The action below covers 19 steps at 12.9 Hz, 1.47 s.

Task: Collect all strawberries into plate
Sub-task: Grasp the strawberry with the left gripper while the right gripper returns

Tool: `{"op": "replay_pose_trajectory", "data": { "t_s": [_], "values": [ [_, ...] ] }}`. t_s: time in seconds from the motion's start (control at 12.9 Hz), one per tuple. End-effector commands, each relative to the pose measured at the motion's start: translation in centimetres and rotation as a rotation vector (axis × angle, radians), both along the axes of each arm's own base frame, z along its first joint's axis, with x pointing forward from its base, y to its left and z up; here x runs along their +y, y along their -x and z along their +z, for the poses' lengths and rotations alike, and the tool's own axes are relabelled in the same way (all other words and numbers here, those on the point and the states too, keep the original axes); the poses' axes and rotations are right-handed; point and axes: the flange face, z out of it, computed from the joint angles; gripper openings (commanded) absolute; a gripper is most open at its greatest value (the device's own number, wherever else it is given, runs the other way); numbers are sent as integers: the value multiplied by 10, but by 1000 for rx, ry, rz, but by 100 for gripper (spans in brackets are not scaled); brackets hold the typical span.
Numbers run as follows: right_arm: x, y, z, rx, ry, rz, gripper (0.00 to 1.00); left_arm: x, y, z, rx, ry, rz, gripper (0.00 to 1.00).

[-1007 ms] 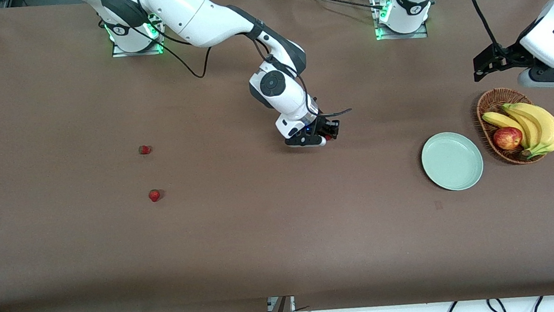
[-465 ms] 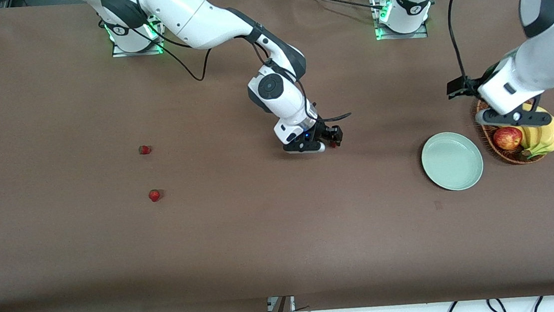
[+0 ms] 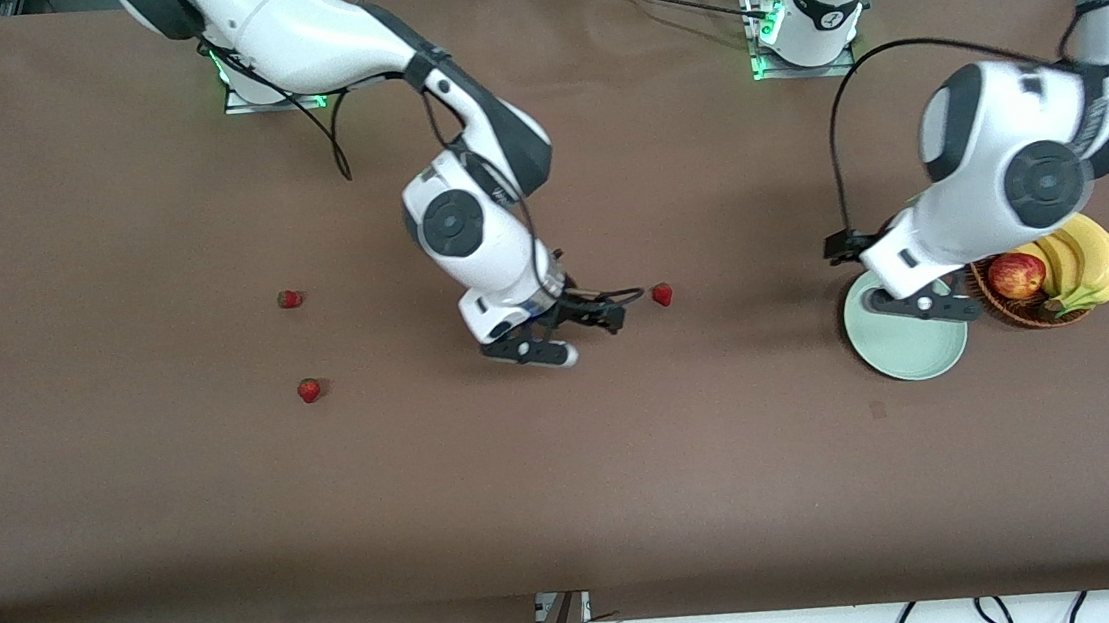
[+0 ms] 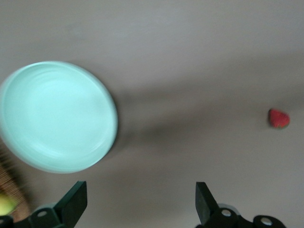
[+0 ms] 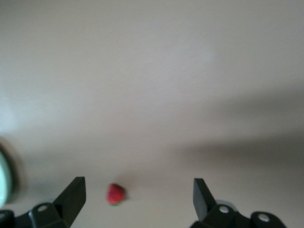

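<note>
One strawberry (image 3: 661, 294) lies on the brown table near the middle. It shows low between the fingers in the right wrist view (image 5: 115, 194) and off to one side in the left wrist view (image 4: 279, 118). Two more strawberries (image 3: 289, 299) (image 3: 309, 390) lie toward the right arm's end. The mint-green plate (image 3: 909, 351) is empty; it also shows in the left wrist view (image 4: 57, 116). My right gripper (image 3: 572, 340) (image 5: 137, 199) is open and empty beside the middle strawberry. My left gripper (image 3: 916, 308) (image 4: 140, 204) is open and empty over the plate's rim.
A wicker basket (image 3: 1042, 314) with a red-yellow apple (image 3: 1016, 275) and bananas (image 3: 1087, 255) stands beside the plate at the left arm's end. Cables trail from both wrists.
My right gripper has let go of the middle strawberry and drawn back toward the right arm's end. My left arm has swung from over the basket to over the plate.
</note>
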Motion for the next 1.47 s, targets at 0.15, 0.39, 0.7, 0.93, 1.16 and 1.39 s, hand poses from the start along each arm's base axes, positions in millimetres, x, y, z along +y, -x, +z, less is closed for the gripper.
{"op": "replay_pose_trajectory", "data": {
  "t_s": [0.15,0.39,0.7,0.93,1.16,1.39],
  "values": [
    [-118,-38,1,141,123,129,100,-134,27,-74,-62,14,257,100],
    [-213,-61,-15,190,229,335,100,-190,47,-125,-122,1,352,100],
    [-315,-74,-60,245,292,429,100,-214,59,-164,-155,-6,414,100],
    [-352,-69,-102,224,289,442,100,-214,62,-167,-148,-12,415,25],
    [-360,-70,-113,187,287,457,100,-213,63,-165,-142,-21,426,11],
    [-359,-71,-121,172,294,455,100,-194,54,-138,-81,-123,408,6]
  ]
}}
